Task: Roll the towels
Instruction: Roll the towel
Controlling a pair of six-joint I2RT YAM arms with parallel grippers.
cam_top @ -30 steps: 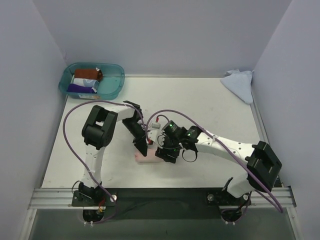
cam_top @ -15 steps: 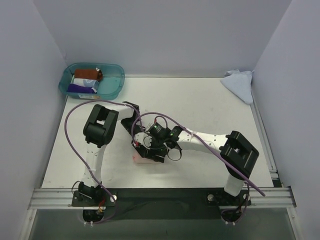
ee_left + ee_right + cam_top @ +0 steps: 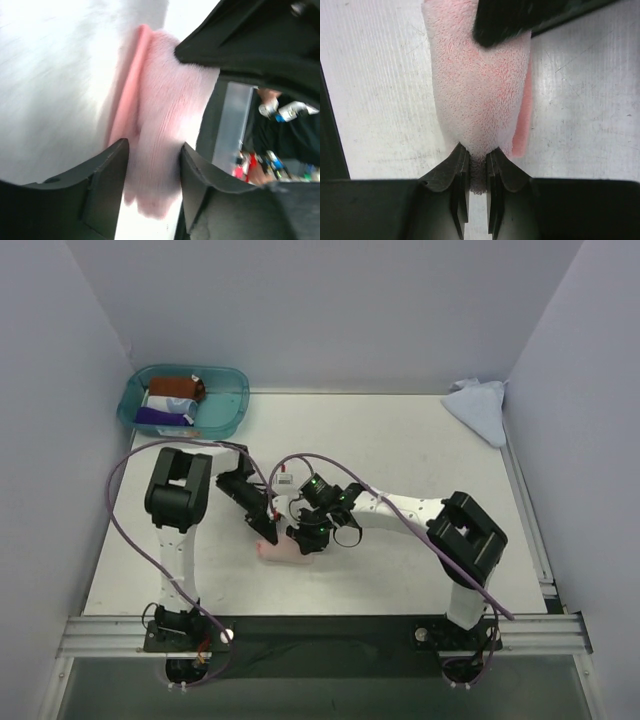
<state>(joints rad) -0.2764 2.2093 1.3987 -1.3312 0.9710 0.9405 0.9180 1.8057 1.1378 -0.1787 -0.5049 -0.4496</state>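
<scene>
The pale pink towel (image 3: pixel 283 551) lies as a stubby roll on the white table, left of centre. Both grippers meet over it. My left gripper (image 3: pixel 265 531) has its jaws on either side of one end of the roll (image 3: pixel 160 125), touching the cloth. My right gripper (image 3: pixel 303 540) is shut on the other end, and the cloth (image 3: pixel 480 90) is pinched between its fingertips (image 3: pixel 463 160). A loose pink edge (image 3: pixel 524 120) sticks out beside the roll. The light blue towel (image 3: pixel 478 406) lies crumpled at the back right corner, far from both grippers.
A teal see-through tub (image 3: pixel 226 420) stands at the back left and holds brown, white and purple rolled cloths. Pale walls close in the table on three sides. The arms' bases and a metal rail (image 3: pixel 320 632) are at the near edge.
Both grippers and the pink roll have shifted left across the table. The left arm swung left and the right arm reached further over.
</scene>
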